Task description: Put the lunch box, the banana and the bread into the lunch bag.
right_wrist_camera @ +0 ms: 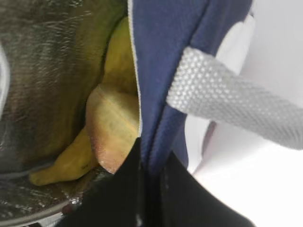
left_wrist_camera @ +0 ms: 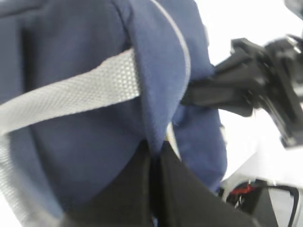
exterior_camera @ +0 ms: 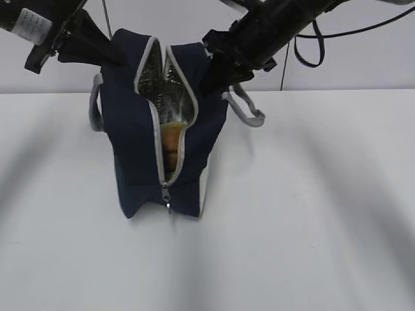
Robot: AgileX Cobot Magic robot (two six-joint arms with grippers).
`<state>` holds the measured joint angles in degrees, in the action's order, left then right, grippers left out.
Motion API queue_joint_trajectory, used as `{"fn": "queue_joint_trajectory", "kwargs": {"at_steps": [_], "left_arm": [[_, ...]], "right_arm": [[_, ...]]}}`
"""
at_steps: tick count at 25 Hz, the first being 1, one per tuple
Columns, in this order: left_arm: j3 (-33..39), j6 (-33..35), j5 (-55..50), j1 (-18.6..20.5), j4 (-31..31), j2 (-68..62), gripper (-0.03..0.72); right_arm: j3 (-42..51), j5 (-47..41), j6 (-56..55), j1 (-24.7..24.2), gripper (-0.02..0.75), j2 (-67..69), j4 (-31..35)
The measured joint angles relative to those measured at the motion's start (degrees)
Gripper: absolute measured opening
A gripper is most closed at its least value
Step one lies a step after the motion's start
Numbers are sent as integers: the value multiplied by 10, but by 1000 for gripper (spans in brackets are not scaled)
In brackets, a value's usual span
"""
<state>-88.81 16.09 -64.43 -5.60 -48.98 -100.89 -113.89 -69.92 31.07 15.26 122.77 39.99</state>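
Note:
The navy lunch bag (exterior_camera: 139,129) stands upright on the white table with its zipper open down the front. My left gripper (exterior_camera: 115,55) is shut on the bag's left top edge (left_wrist_camera: 161,85), its jaws (left_wrist_camera: 156,144) pinching navy fabric. My right gripper (exterior_camera: 209,78) is shut on the right top edge, its jaws (right_wrist_camera: 151,161) clamped over the rim of the lunch bag (right_wrist_camera: 161,71). Inside, against the silver lining, lies the yellow banana (right_wrist_camera: 71,163) with the golden bread (right_wrist_camera: 116,125) resting on it. The bread (exterior_camera: 170,146) also shows through the front slit. The lunch box is hidden.
Grey handles hang off both sides of the bag (exterior_camera: 249,110) (exterior_camera: 96,107). The metal zipper pull (exterior_camera: 167,197) sits low on the front. The white table (exterior_camera: 311,214) spreads around the bag, with a wall close behind. The right arm (left_wrist_camera: 255,90) shows beyond the bag.

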Motion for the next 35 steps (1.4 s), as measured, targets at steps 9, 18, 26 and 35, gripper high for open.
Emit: {"fn": "queue_joint_trajectory", "kwargs": {"at_steps": [9,18,26,35], "left_arm": [[0,30,85,-35,-69,-29,-1],[0,77,101,-35,-176,-81,-1],[0,109,90,-35,-200,-88,-1],[0,122,96,-35,-205,-89,-1]], "right_arm": [[-18,-3,-38,0,-11,-30,-77],[-18,-2,-59,0,-11,-30,-109],[-18,30,-62,0,-12,-30,-111],[-18,60,-64,0,-12,-30,-111]]}}
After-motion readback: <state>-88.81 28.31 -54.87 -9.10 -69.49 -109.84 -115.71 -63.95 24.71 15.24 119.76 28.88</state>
